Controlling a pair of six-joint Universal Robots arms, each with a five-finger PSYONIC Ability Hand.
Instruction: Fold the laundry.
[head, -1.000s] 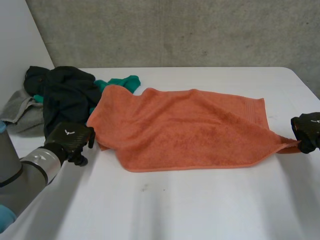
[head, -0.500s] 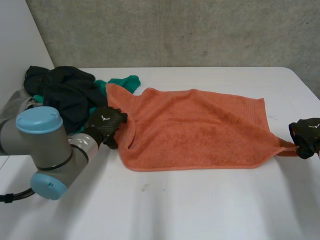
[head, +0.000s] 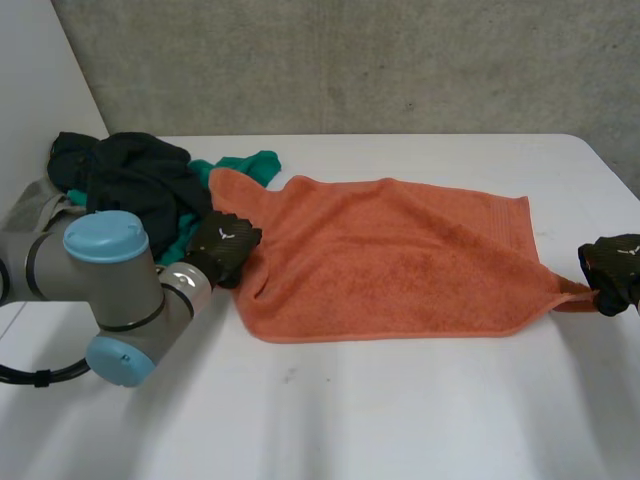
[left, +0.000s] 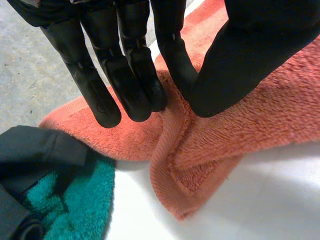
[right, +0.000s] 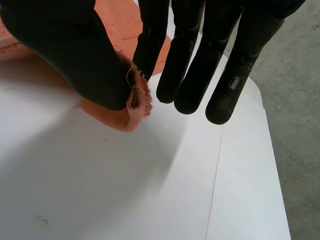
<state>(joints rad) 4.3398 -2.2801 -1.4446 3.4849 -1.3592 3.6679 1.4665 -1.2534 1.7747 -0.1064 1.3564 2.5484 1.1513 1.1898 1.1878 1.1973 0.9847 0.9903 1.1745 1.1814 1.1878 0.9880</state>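
An orange towel (head: 390, 260) lies spread across the white table (head: 400, 400). My left hand (head: 222, 245) rests at the towel's left edge. In the left wrist view its thumb (left: 250, 55) and a finger (left: 172, 55) pinch a raised fold of the towel (left: 210, 145) just in from the corner. My right hand (head: 612, 268) is at the table's right side, shut on the towel's near right corner. In the right wrist view that corner (right: 120, 117) is squeezed between the thumb (right: 65, 50) and a finger, and the towel is drawn to a point there.
A pile of dark clothing (head: 130, 185) with a teal cloth (head: 240, 165) and a grey garment (head: 40, 215) sits at the back left, touching the towel's left end. The teal cloth (left: 70, 200) lies just beyond my left fingertips. The table's right edge (head: 625, 190) is close to my right hand.
My left arm swung in from the near left of the table to the towel's left edge, and its fingers closed on a fold there. The right hand barely moved.
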